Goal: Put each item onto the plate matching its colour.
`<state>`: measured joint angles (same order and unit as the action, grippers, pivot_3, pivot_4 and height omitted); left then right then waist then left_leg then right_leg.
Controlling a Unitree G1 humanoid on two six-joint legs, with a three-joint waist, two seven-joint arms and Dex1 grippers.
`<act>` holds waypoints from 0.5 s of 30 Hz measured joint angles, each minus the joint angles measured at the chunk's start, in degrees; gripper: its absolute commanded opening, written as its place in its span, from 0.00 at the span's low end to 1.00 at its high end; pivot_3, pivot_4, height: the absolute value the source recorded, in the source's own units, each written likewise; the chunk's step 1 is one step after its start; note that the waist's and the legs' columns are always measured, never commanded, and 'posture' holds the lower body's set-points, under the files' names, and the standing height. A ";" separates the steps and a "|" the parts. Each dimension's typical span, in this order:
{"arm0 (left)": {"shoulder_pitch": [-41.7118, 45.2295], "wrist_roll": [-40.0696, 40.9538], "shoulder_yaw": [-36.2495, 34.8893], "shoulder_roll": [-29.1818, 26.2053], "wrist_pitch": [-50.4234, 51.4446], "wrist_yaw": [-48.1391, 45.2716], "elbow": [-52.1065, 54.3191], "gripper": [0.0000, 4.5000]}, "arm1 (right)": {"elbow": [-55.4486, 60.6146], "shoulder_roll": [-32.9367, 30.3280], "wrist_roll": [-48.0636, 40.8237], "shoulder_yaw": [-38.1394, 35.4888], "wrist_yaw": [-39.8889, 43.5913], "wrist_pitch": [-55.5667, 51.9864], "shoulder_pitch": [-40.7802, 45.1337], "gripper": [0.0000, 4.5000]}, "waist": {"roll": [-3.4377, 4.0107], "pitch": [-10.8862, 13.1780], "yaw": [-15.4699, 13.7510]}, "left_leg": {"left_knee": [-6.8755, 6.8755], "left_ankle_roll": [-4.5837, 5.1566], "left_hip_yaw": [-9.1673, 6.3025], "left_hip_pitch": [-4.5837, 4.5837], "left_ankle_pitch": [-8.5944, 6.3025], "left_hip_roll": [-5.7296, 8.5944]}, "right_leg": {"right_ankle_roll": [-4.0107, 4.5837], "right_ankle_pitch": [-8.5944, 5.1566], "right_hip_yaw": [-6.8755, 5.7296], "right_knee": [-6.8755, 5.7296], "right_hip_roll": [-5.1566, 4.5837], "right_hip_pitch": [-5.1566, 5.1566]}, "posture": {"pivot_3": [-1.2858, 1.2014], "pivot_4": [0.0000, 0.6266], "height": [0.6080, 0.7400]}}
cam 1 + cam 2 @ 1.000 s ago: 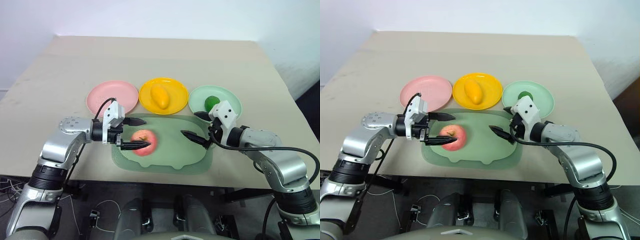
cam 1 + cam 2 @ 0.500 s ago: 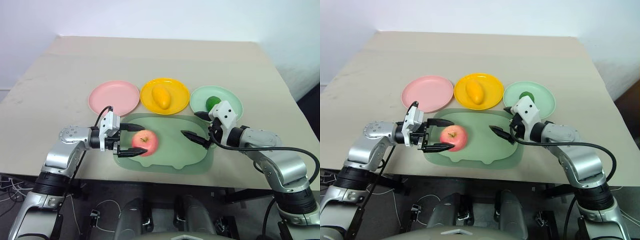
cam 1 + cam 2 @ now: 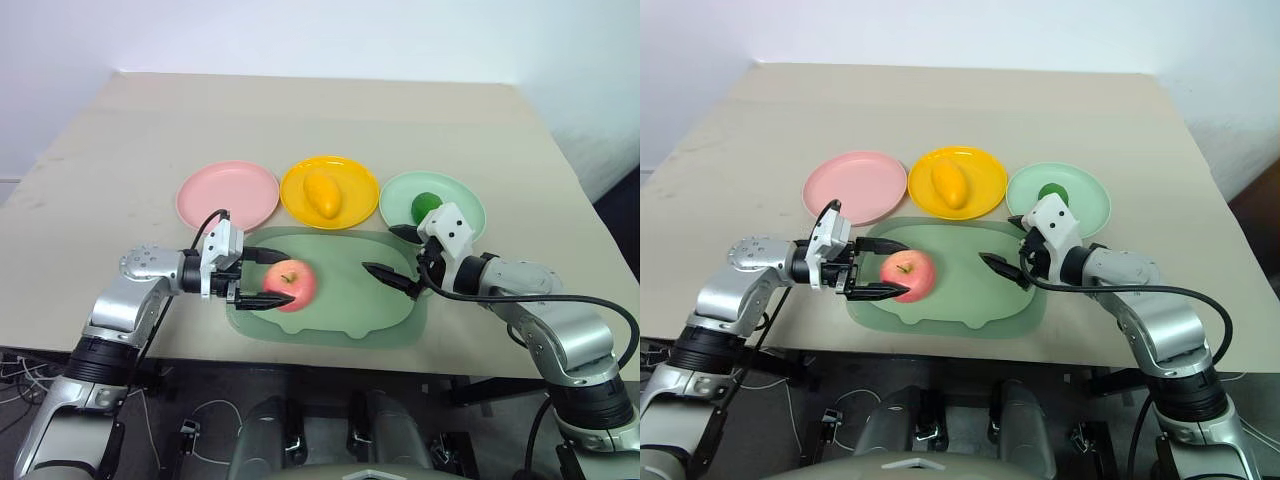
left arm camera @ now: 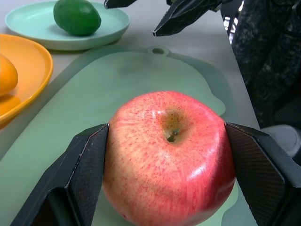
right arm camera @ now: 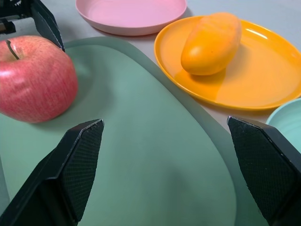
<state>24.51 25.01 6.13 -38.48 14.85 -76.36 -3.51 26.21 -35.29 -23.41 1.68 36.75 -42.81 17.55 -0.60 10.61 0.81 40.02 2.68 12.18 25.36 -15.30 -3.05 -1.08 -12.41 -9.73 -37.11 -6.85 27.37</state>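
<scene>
A pinkish-red apple [image 3: 291,285] sits on the pale green tray [image 3: 355,320], the left gripper [image 3: 266,278] bracketing it with fingers touching both sides, likely to carry it to the empty pink plate [image 3: 227,193]. The right gripper [image 3: 397,257] hovers spread, holding nothing.

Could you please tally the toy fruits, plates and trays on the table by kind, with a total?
Toy fruits: 3, apple, mango, lime
Round plates: 3, pink plate, yellow plate, mint green plate
Trays: 1, pale green tray
Total: 7
</scene>
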 measured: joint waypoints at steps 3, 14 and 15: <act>-0.28 -0.24 -0.07 -0.25 1.46 1.05 1.82 0.79 | 0.00 0.00 0.19 0.00 0.02 0.01 -0.15 1.00 | 0.00 0.00 0.00 | -0.01 0.00 0.00 0.01 0.00 0.00 | 0.00 0.00 0.00 0.00 0.00 0.01 | 0.52 0.24 0.67; 2.23 6.94 -9.14 1.10 11.20 10.03 4.39 0.79 | -0.01 0.00 0.26 0.02 0.20 0.06 -0.16 1.00 | -0.05 0.05 -0.02 | -0.01 0.00 -0.01 0.07 0.00 0.00 | -0.03 0.01 0.00 0.00 0.01 0.05 | 0.52 0.24 0.67; 2.77 7.54 -10.65 1.36 11.20 10.99 4.11 0.79 | -0.01 0.01 0.26 0.02 0.20 0.06 -0.16 1.00 | -0.05 0.05 -0.02 | -0.01 0.01 -0.01 0.07 0.00 0.00 | -0.03 0.01 0.00 -0.01 0.02 0.05 | 0.52 0.24 0.67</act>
<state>27.28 32.56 -4.51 -37.12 26.05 -65.37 0.60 26.20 -35.28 -23.16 1.70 36.95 -42.75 17.38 -0.64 10.66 0.79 40.02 2.69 12.17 25.43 -15.30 -3.05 -1.11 -12.40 -9.73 -37.11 -6.84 27.42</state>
